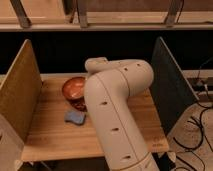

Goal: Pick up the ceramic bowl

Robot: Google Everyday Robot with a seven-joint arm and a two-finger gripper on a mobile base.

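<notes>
**Arm bends over the table, bowl half hidden behind it**

On the left we see a tan side panel standing upright along the edge of the wooden table. A little to the right, in the far-left part of the table top, sits the ceramic bowl; its orange-red inside faces up and its right side is covered by the arm. Just near of the bowl lies a small blue object, flat on the wood; we cannot tell if it touches the bowl.

In the middle rises the white arm. It comes from the near edge, goes up and then bends to the right, and its bend is over the right side of the bowl. The gripper is somewhere at the far end, hidden by the arm itself, and we cannot tell its state.

On the right stands a dark side panel. Beyond it, on the floor, lie some black cables.
</notes>
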